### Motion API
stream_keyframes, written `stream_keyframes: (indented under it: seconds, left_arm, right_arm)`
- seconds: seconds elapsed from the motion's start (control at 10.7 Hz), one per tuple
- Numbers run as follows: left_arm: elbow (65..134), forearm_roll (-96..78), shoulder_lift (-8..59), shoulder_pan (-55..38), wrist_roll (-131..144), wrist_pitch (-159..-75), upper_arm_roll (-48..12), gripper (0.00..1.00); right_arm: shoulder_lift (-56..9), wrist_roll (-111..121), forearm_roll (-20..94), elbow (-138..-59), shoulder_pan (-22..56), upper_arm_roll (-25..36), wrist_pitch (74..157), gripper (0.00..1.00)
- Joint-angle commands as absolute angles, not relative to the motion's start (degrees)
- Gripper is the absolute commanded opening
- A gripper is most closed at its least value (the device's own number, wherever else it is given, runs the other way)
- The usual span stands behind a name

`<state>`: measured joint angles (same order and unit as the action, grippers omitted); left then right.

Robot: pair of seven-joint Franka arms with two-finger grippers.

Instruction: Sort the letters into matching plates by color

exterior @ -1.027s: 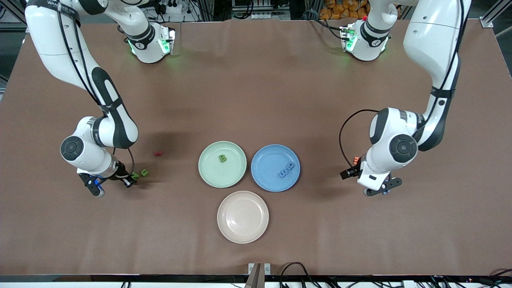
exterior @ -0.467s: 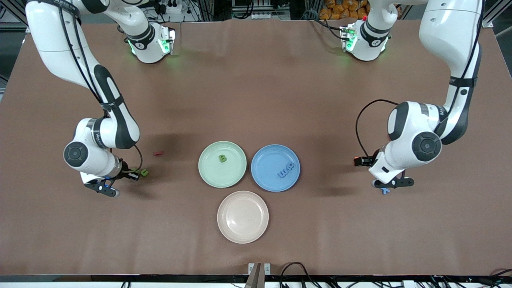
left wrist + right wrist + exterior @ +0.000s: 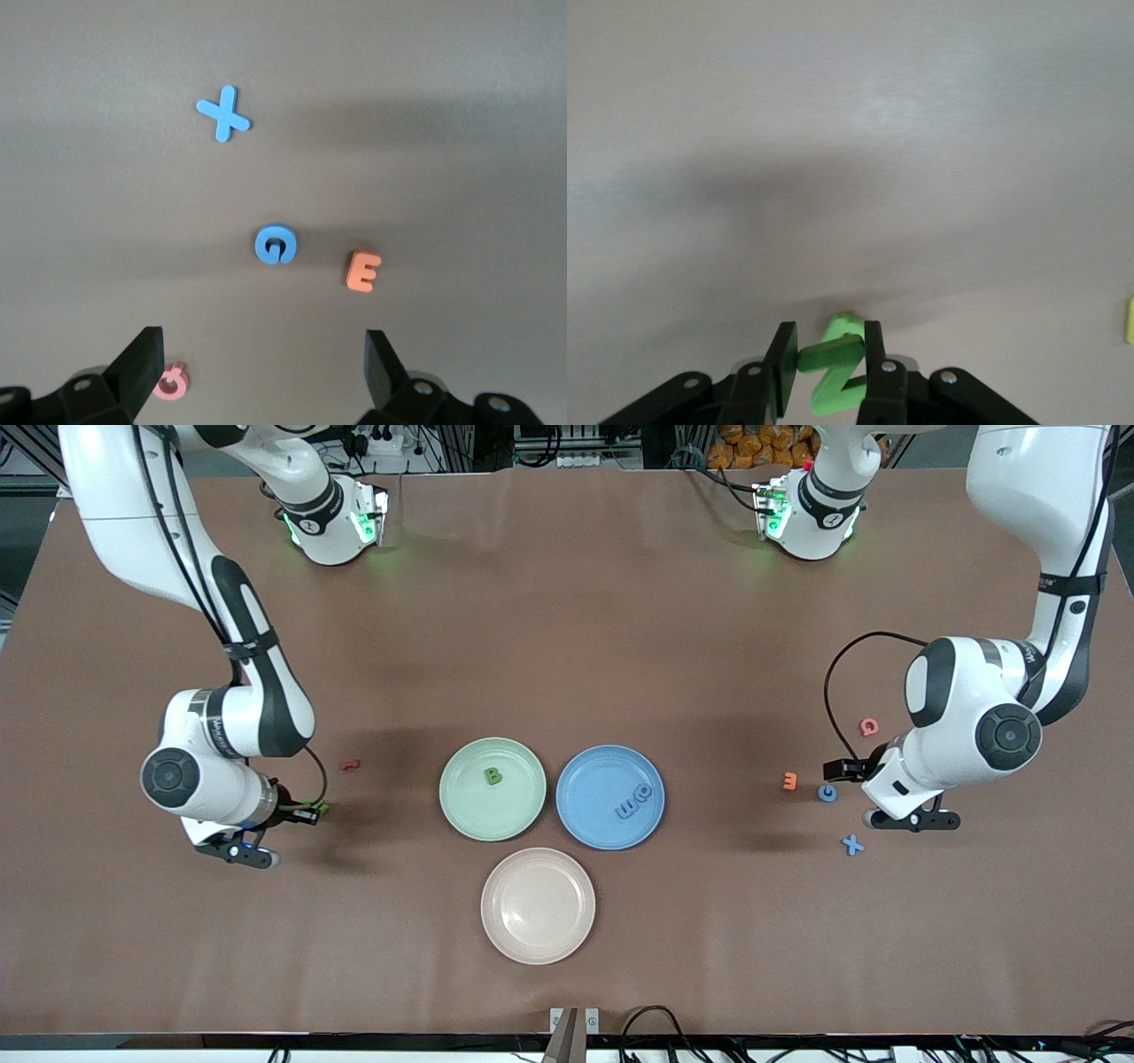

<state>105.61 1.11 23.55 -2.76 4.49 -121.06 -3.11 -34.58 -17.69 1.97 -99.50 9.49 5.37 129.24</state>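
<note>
Now my right gripper (image 3: 824, 372), near the table's right-arm end, pinches a green letter (image 3: 835, 376); the green plate (image 3: 461, 815) lies toward the table's middle. My left gripper (image 3: 261, 372) hangs spread above a blue letter (image 3: 276, 245).
</note>
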Motion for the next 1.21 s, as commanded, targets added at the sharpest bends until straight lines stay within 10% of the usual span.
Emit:
stream_keyframes:
  seconds: [0.0,1.12]
  left_arm:
    - [111.7,2.5,17.3,-2.4,4.2,-121.1,-3.9,1.0]
    - [120.2,2.2,10.1,-1.0,6.0,-125.5,-3.8,1.0]
  right_arm:
    - [-34.0,-17.3,1.6,-97.7,14.0,5.0,126.9,0.28]
    - [-37.1,-17.8,3.8,-91.7,28.8,2.6,124.4,0.28]
